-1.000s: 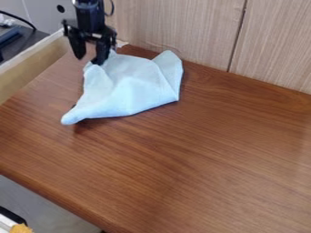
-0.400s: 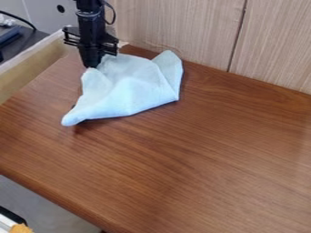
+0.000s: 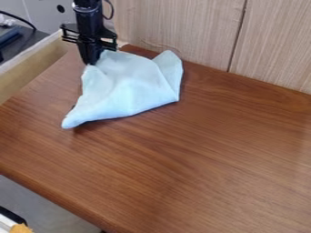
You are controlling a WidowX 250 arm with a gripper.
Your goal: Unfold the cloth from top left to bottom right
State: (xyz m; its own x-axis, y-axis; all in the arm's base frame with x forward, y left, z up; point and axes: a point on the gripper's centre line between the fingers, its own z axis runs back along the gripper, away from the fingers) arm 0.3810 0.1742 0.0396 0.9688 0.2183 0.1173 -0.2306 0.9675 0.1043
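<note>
The black gripper [image 3: 91,62] hangs at the upper left of the camera view, its fingers closed together on the top left corner of the cloth. From there the pale blue cloth [image 3: 130,88] spreads right and down, crumpled and partly folded over on the brown wooden table [image 3: 200,150]. One narrow tip of it points to the lower left, and a raised flap stands at its upper right. The cloth's edge between the fingertips is hidden.
A wood-grain panel [image 3: 182,27] rises along the table's back edge. A pale wooden ledge [image 3: 30,68] runs along the left, with dark equipment [image 3: 18,41] behind it. At the bottom left, an orange item [image 3: 21,228] lies below the table's front edge.
The gripper has closed on the cloth's top left corner and lifted slightly. The cloth there has drawn up a little, and its lower left tip has shifted slightly downward.
</note>
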